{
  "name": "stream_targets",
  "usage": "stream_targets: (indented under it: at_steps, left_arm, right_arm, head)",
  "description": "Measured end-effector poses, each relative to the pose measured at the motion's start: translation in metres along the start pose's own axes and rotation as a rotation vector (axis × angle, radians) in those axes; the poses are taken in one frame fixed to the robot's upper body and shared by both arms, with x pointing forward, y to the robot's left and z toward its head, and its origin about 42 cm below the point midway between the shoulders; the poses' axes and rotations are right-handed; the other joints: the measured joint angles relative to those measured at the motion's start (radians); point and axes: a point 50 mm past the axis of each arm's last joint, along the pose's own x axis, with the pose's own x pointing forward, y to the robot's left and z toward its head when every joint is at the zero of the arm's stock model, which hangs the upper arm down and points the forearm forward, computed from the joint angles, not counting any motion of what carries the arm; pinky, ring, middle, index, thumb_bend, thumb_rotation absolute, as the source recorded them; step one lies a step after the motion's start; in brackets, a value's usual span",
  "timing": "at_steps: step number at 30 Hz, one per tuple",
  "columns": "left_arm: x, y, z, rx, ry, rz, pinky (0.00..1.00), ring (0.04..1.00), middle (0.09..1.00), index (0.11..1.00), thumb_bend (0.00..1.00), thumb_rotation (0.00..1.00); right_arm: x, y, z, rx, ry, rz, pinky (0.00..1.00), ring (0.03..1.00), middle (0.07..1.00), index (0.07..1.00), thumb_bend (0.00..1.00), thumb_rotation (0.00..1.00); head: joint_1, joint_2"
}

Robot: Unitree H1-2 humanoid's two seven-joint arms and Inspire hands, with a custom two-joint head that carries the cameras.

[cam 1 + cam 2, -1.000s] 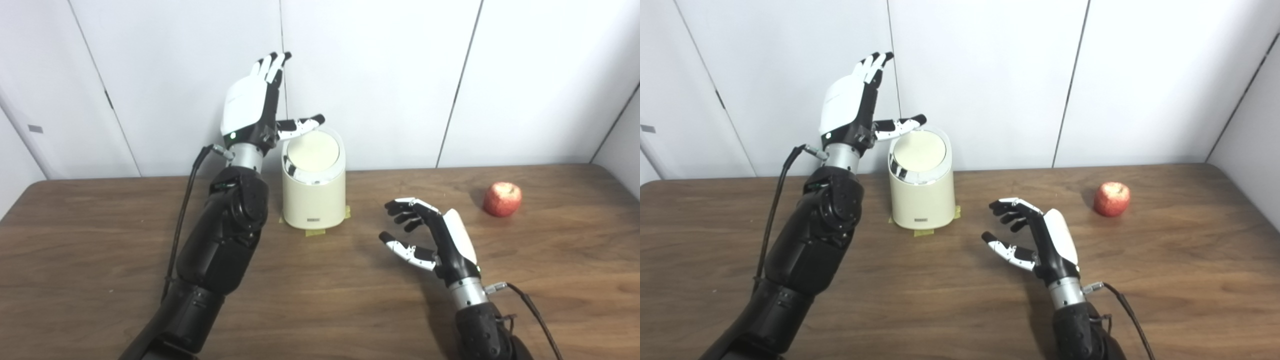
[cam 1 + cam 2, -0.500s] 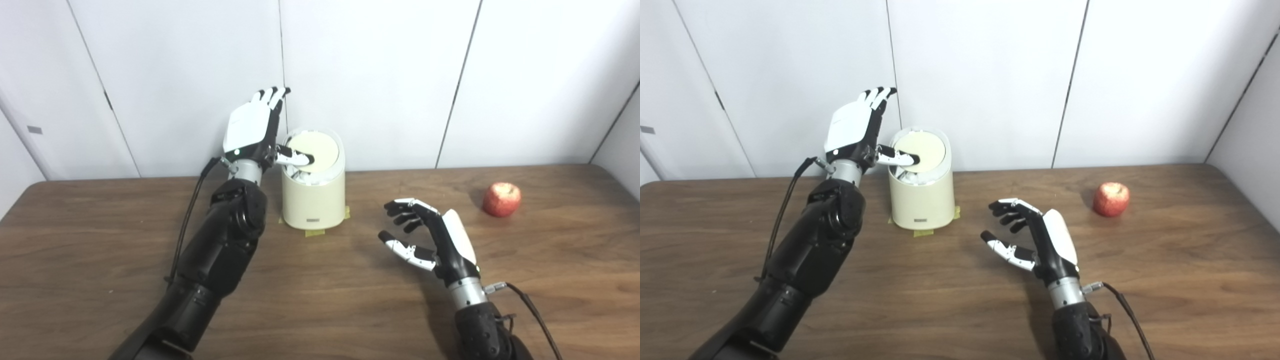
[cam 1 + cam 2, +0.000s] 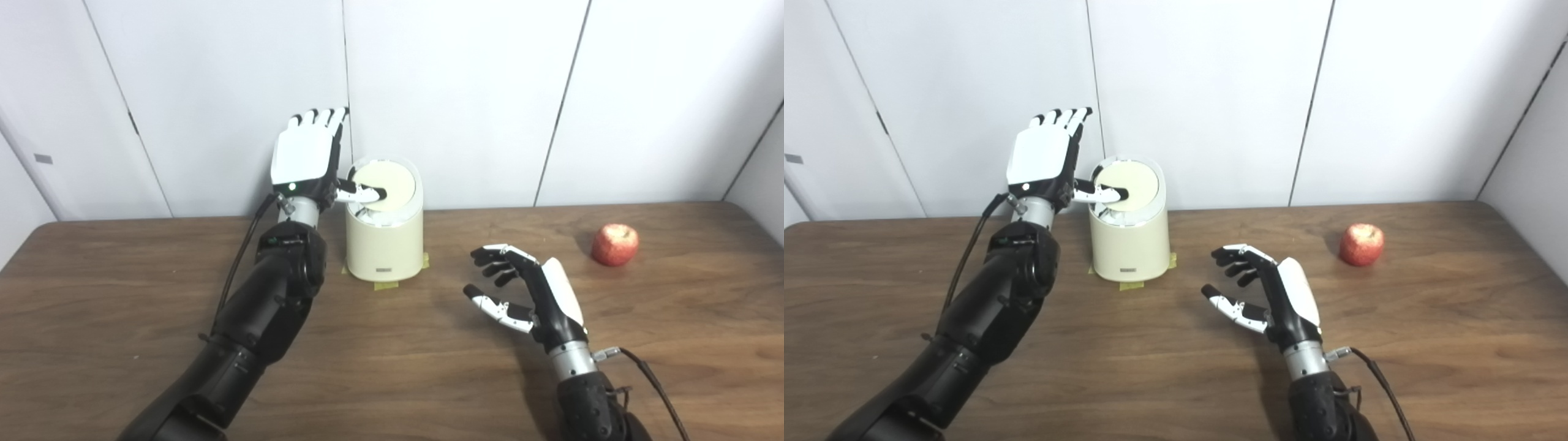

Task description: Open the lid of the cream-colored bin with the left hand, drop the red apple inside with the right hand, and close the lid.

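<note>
Now left hand [image 3: 306, 160] spread, thumb pressing bin [image 3: 384, 245] lid [image 3: 386, 185], tipping it inward. Right hand [image 3: 531, 293] spread, empty, mid-table. Apple [image 3: 615, 244] far right, well apart. Probably firm, smooth, rolls easily; wrap around its sides.

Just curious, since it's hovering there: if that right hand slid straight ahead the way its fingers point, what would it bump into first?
Probably the cream-colored bin. The right hand, open, points its fingers left and slightly away across bare table, roughly toward the bin's lower wall. Depth is uncertain; it might pass just in front. The red apple lies behind it.
</note>
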Motion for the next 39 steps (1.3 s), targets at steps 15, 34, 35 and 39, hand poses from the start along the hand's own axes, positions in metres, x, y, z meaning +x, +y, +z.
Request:
stream_targets:
  at_steps: [15, 34, 35, 39]
  left_arm:
    - [-0.002, 0.004, 0.008, 0.316, -0.175, 0.085, 1.00, 1.000, 0.978, 0.970, 1.00, 0.17]
    - [-0.009, 0.025, -0.009, -0.277, 0.130, 0.087, 1.00, 1.000, 1.000, 1.000, 0.66, 1.00]
    - [-0.009, 0.031, -0.009, -0.311, 0.134, 0.109, 1.00, 1.000, 1.000, 1.000, 0.65, 1.00]
    - [-0.012, 0.064, -0.007, -0.454, 0.110, 0.215, 1.00, 1.000, 1.000, 1.000, 0.61, 1.00]
  right_arm:
    - [-0.001, 0.002, 0.001, 0.000, 0.004, 0.006, 0.48, 0.588, 0.642, 0.652, 0.29, 0.35]
    - [0.000, 0.003, 0.002, 0.006, -0.005, 0.003, 0.49, 0.597, 0.648, 0.657, 0.29, 0.32]
    - [0.000, 0.003, 0.002, 0.006, -0.004, 0.003, 0.49, 0.599, 0.650, 0.658, 0.28, 0.31]
    - [0.001, 0.003, 0.002, 0.005, -0.003, 0.005, 0.49, 0.602, 0.653, 0.665, 0.28, 0.30]
  head:
    - [0.000, -0.002]
    - [0.002, -0.005]
    - [0.002, -0.005]
    - [0.005, -0.005]
